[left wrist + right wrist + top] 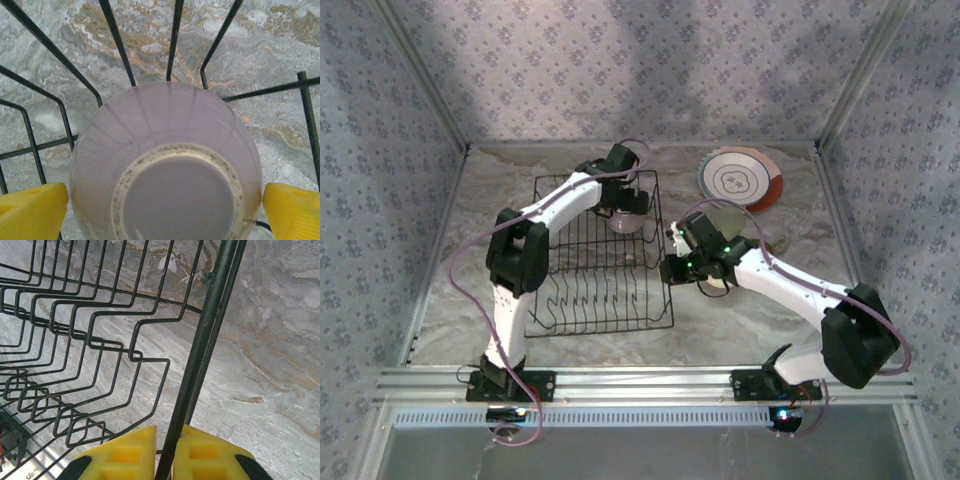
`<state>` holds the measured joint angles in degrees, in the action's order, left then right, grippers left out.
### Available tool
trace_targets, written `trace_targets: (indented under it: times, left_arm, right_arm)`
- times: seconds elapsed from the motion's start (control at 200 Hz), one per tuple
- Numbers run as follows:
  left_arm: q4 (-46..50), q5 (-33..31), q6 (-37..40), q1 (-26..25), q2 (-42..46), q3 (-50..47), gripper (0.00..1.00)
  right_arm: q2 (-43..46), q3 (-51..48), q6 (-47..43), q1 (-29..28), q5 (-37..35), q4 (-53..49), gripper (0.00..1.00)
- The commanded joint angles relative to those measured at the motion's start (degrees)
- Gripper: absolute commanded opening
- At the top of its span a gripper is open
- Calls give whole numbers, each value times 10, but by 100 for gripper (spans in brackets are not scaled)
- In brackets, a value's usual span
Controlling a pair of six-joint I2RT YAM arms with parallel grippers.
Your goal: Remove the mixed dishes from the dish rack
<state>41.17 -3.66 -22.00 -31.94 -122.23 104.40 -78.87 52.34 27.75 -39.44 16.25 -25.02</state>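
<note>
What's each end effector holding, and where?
Right end effector clamps the dish rack by its side rim wire. Left end effector open, straddling the upturned lavender bowl.

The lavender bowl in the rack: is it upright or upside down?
Upside down. In the left wrist view the lavender bowl shows its foot ring facing the camera, above the dish rack wires.

Left arm (535, 215) — stretched forward, elbow raised; left gripper (165, 212) spread wide (yellow fingers (32, 210) far apart). Right arm (790, 285) — bent inward; right gripper (165, 452) clamped on dish rack (200, 355) rim wire.
</note>
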Motion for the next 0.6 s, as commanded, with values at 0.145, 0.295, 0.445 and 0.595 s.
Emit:
trace_targets:
  times: [0.145,0.295,0.445,0.595]
  left_arm:
    - [29,-2,4,-11,26,7,99]
    - [37,-18,-16,-12,16,7,99]
    - [46,-19,-15,-16,-4,19,99]
    - [63,-37,-15,-17,-28,20,99]
  right_arm:
    - [-10,12,-24,-11,14,1,13]
    - [-12,11,-25,-13,16,2,12]
    - [-12,10,-25,-15,18,4,12]
    - [-11,11,-25,-17,19,4,11]
